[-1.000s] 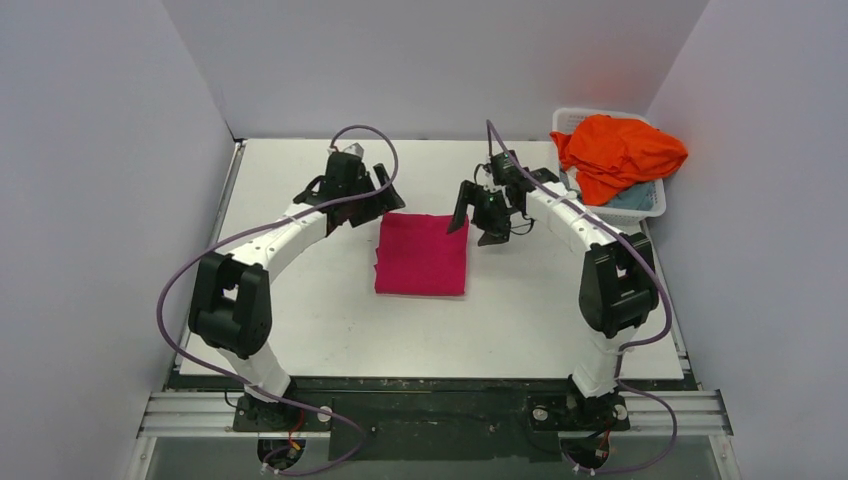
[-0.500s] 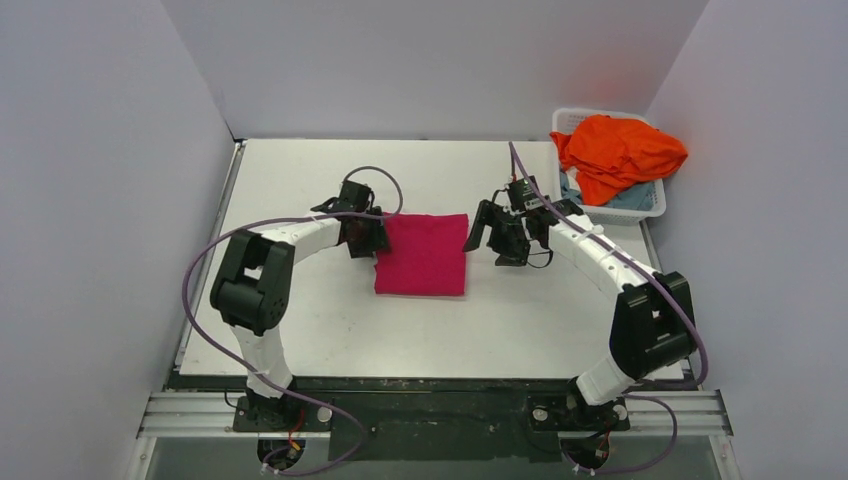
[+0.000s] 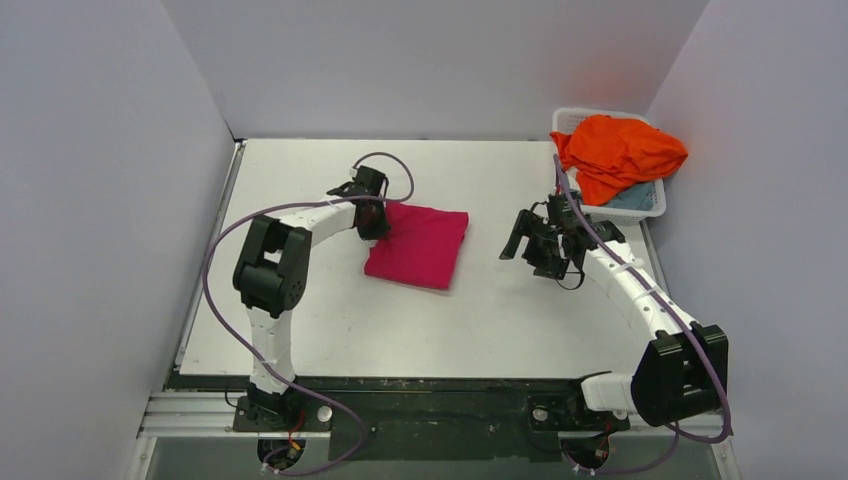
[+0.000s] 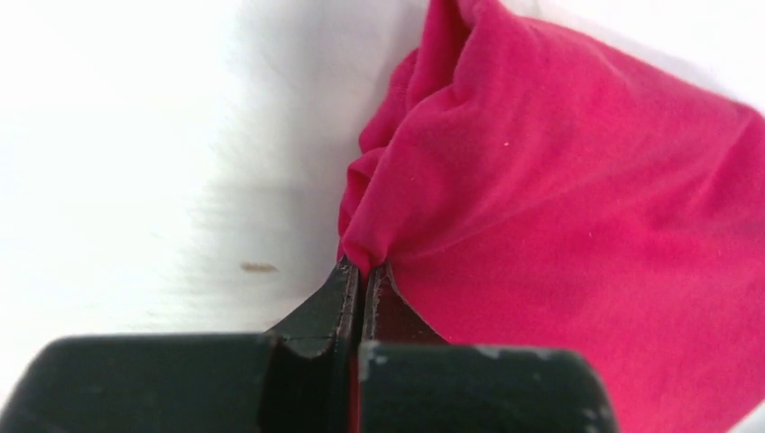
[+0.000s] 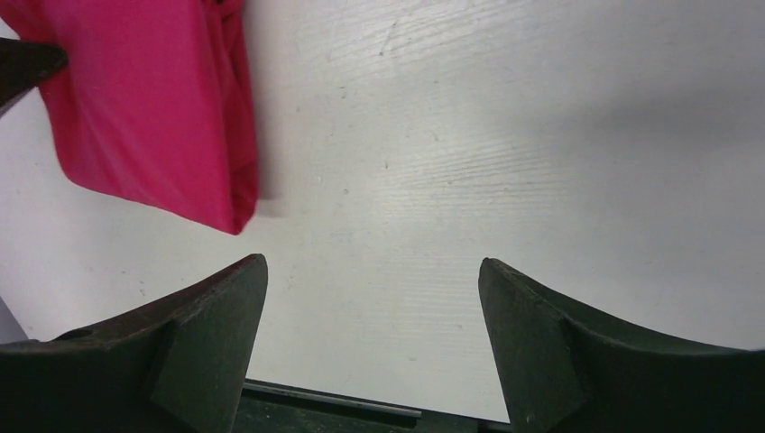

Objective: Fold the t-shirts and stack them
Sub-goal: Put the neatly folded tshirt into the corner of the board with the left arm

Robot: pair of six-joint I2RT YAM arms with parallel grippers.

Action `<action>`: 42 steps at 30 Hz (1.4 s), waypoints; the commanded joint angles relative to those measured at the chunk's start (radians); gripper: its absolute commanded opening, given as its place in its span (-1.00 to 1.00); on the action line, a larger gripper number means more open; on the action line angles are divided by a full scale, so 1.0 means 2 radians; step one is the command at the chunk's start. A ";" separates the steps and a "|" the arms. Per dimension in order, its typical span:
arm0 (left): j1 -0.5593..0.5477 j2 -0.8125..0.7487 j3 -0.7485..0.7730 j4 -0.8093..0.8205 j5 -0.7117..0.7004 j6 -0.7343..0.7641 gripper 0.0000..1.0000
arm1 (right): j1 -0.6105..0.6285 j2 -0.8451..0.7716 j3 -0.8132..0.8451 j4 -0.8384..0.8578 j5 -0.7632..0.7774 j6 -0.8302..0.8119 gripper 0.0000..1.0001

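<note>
Top external view: the folded magenta-pink t-shirt (image 3: 420,248) lies skewed on the table (image 3: 500,320), just left of the frame's centre.
Left gripper (image 3: 377,224): at the shirt's upper-left corner. The left wrist view shows its jaws pressed together on a pinch of pink cloth, which bunches into creases there.
Right gripper (image 3: 528,252): right of centre, well apart from the pink shirt, jaws spread wide over bare table, holding nothing.
Orange t-shirt (image 3: 620,150): heaped in the basket (image 3: 655,205), upper right of the frame.
Pale blue-grey t-shirt (image 3: 628,200): beneath the orange one, only an edge showing.
</note>
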 commanded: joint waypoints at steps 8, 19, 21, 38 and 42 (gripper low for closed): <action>0.114 0.095 0.204 -0.105 -0.169 0.083 -1.00 | -0.034 0.009 0.005 -0.023 0.011 -0.074 0.63; 0.227 0.239 0.536 -0.246 -0.111 0.231 -1.00 | -0.060 0.044 0.005 -0.035 -0.008 -0.076 0.61; 0.243 0.261 0.576 -0.246 -0.091 0.244 -1.00 | -0.063 0.049 0.005 -0.036 -0.010 -0.077 0.61; 0.328 0.311 0.648 -0.209 0.001 0.222 -1.00 | -0.082 0.069 0.002 -0.044 -0.012 -0.071 0.60; 0.333 0.321 0.660 -0.201 0.012 0.217 -1.00 | -0.083 0.071 0.003 -0.047 -0.009 -0.070 0.60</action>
